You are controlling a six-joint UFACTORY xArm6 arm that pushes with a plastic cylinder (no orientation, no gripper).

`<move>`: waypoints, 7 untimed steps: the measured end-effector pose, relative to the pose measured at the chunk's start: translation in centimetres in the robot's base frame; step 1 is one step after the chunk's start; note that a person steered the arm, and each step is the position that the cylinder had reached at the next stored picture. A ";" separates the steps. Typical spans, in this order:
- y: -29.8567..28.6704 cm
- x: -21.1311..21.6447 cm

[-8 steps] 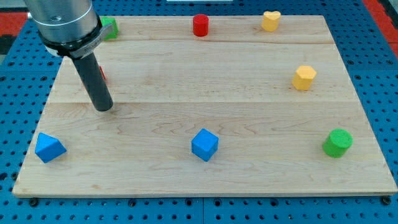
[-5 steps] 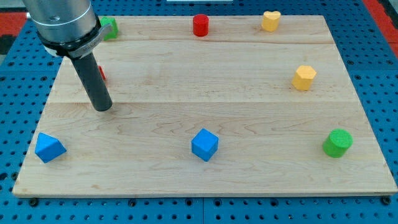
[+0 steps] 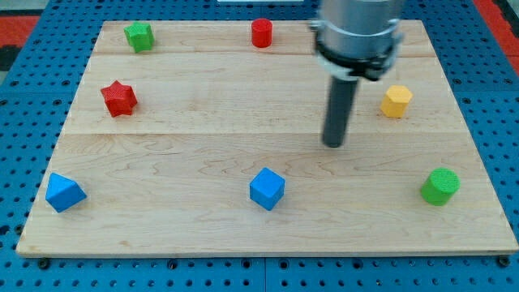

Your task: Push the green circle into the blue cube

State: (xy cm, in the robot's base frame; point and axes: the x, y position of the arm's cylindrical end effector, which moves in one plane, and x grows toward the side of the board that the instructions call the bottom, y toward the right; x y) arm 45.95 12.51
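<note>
Nothing's done yet, as far as I can tell: the green circle [image 3: 439, 186] sits well apart from the blue cube [image 3: 267, 188], off to the cube's right near the bench [image 3: 203, 146] edge. The end effector is just a rod, no jaws, holding nothing; my tip [image 3: 333, 144] is above and right of the cube, touching no block. The lane between circle and cube looks clear. The yellow block [image 3: 396, 101], red star [image 3: 119, 98] and other blue block [image 3: 64, 193] sit out of the way.
</note>
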 end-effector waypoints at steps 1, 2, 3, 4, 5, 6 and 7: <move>8.7 1.0; 14.9 2.1; 15.6 6.9; 4.7 8.2; -8.8 8.2; -3.5 8.1; -4.0 11.2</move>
State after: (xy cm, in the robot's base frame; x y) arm 57.19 8.52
